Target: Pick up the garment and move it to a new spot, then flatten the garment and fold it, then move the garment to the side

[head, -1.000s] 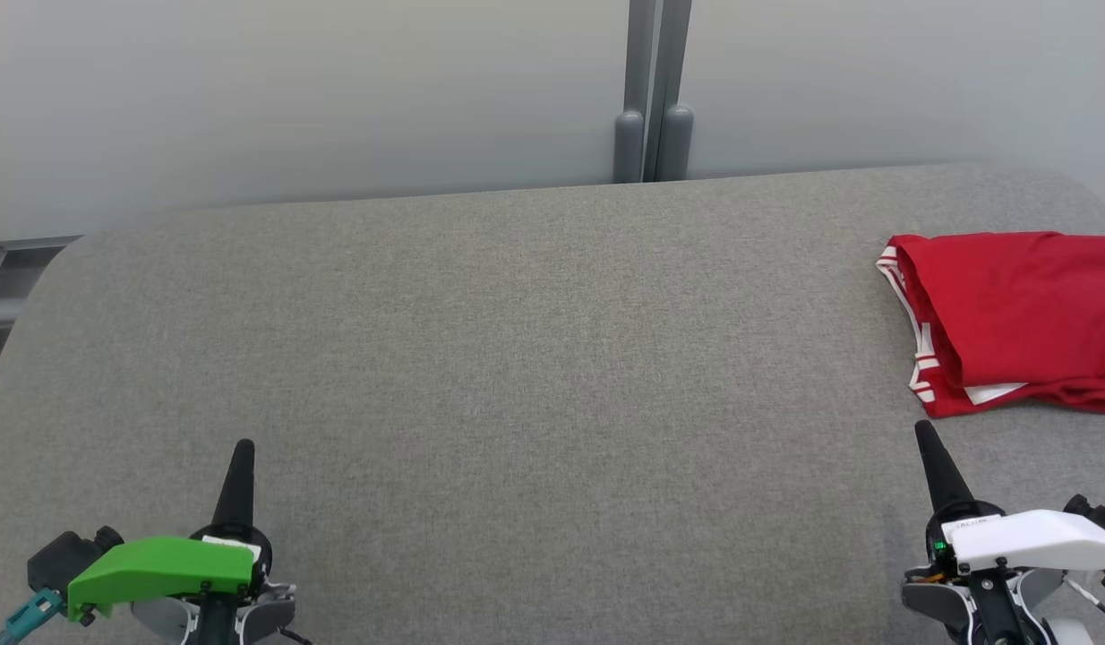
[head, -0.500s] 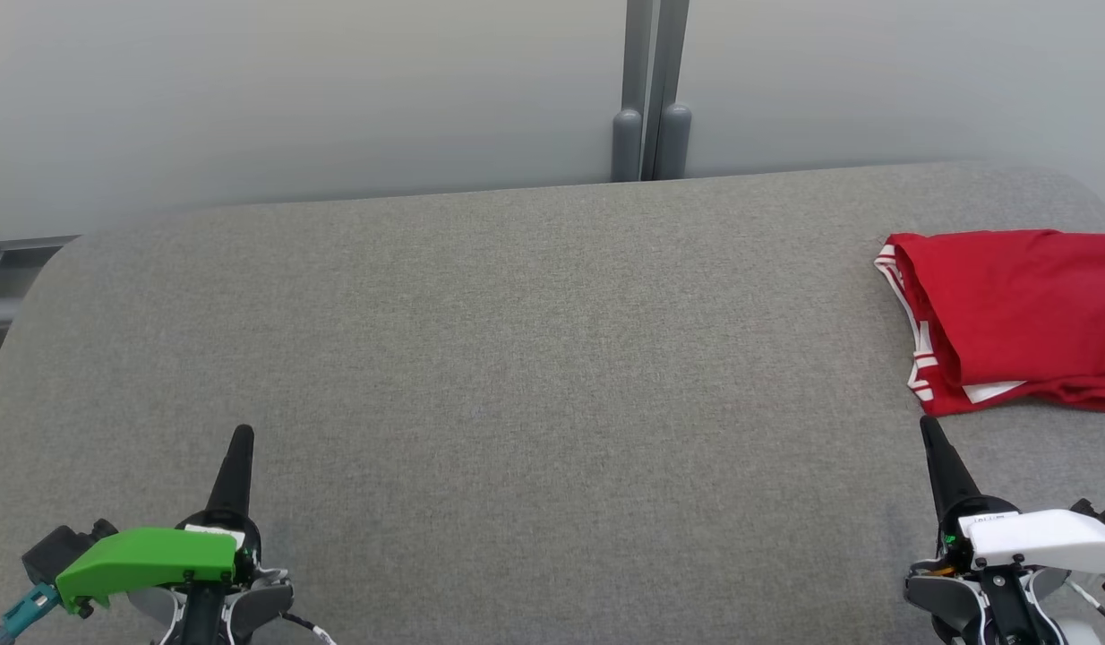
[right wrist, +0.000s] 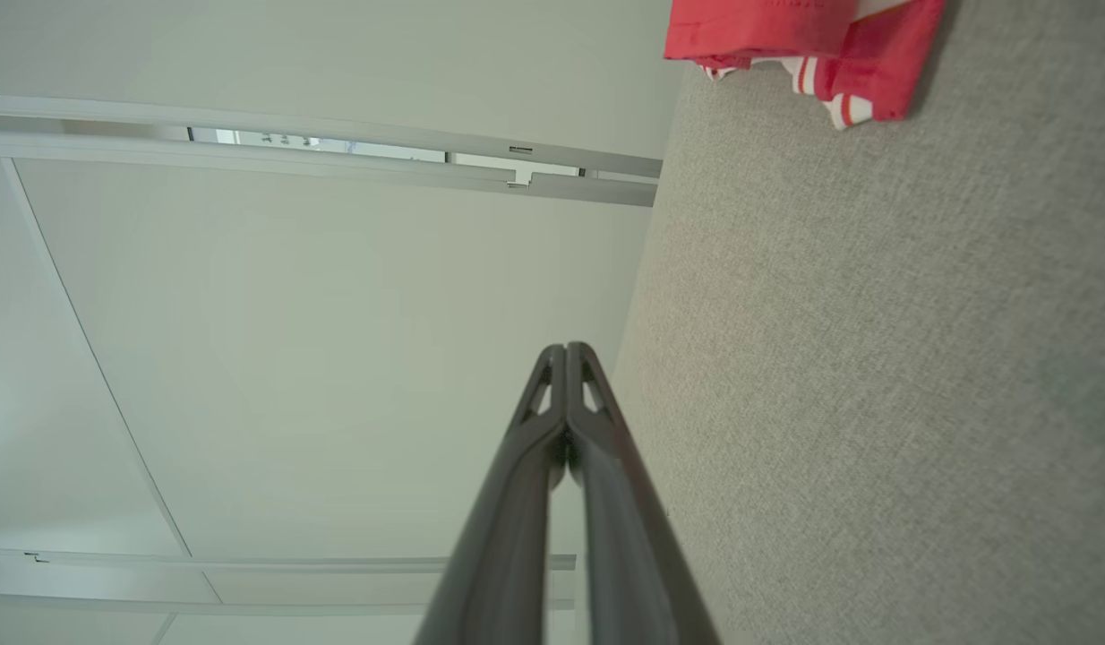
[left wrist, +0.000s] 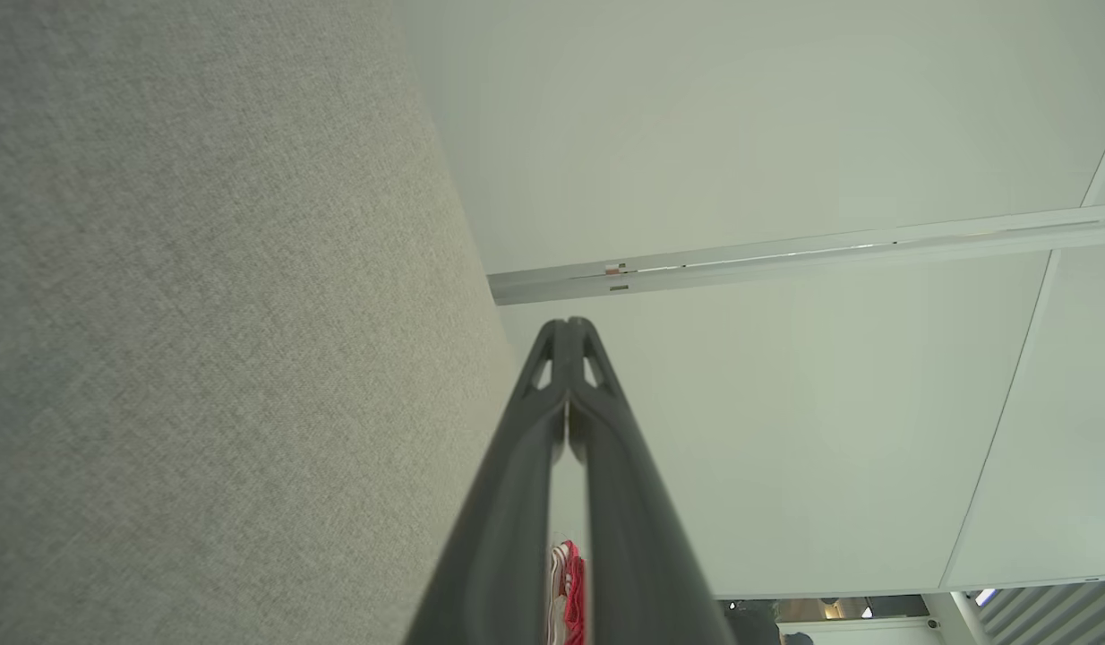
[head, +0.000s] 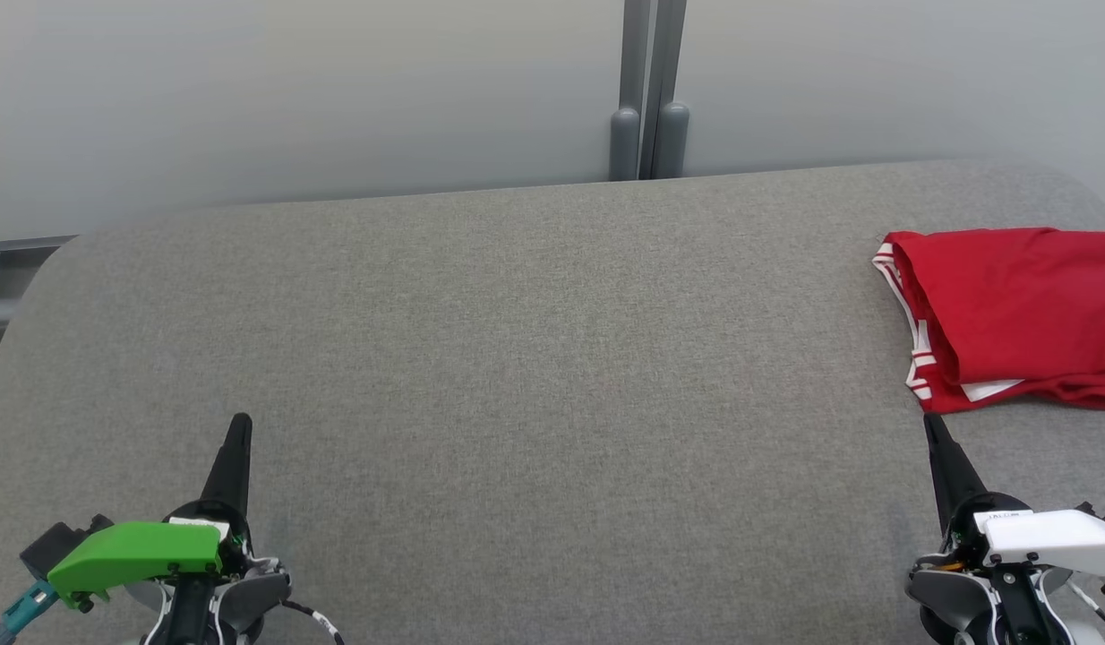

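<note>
The garment [head: 1009, 318] lay folded at the far right of the table [head: 517, 358], set aside as the task asks. Our right gripper [head: 929, 423] sat near it, our left gripper [head: 240, 420] well apart, the 2 pinched closed and empty; we judged the work done.

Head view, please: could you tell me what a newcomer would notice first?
The folded bright red garment with white-striped trim stands out, lying at the far right of the grey fabric-covered table. Next come the two shut grippers low in the near corners: the left gripper with a green cover, the right gripper with a white cover, just short of the garment.
</note>
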Controlling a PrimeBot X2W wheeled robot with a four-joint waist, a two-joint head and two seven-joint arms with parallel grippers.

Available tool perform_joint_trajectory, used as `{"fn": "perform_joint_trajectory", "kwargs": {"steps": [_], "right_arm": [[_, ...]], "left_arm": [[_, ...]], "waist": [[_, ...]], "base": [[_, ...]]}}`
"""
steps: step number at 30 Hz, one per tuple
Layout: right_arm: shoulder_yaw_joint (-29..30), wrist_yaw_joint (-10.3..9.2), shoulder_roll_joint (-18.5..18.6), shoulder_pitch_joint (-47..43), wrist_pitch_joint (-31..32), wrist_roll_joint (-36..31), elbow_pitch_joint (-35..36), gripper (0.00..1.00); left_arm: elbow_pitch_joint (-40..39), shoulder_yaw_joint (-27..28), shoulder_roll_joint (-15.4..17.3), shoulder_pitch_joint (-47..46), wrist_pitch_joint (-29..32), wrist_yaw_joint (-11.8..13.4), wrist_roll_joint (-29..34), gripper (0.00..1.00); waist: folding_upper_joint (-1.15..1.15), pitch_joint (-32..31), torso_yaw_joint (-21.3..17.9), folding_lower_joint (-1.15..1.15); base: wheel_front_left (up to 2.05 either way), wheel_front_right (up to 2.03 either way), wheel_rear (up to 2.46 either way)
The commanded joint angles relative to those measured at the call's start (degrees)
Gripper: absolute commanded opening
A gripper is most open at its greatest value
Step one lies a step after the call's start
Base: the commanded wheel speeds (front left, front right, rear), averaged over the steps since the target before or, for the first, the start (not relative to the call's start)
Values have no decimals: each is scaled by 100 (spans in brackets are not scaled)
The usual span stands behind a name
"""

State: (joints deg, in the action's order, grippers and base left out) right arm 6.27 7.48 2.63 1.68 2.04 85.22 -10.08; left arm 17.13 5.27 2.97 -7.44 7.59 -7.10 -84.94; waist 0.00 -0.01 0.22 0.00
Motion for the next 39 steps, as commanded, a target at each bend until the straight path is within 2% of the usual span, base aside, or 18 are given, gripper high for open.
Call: {"fn": "perform_joint_trajectory", "kwargs": {"steps": [1, 19, 39], "right_arm": [[19, 2, 34, -37, 40, 149, 52, 0], [44, 2, 38, -59, 112, 812, 117, 0], [42, 2, 37, -58, 109, 789, 114, 0]], "left_arm": [[-29, 29, 1, -117, 43, -38, -119, 0], [-62, 95, -11, -187, 251, -56, -769, 0], [-61, 91, -10, -180, 233, -53, -726, 0]], "waist": [[0, 1, -2, 0], [0, 14, -23, 0], [0, 14, -23, 0]], "base": [[0, 0, 0], [0, 0, 0], [0, 0, 0]]}}
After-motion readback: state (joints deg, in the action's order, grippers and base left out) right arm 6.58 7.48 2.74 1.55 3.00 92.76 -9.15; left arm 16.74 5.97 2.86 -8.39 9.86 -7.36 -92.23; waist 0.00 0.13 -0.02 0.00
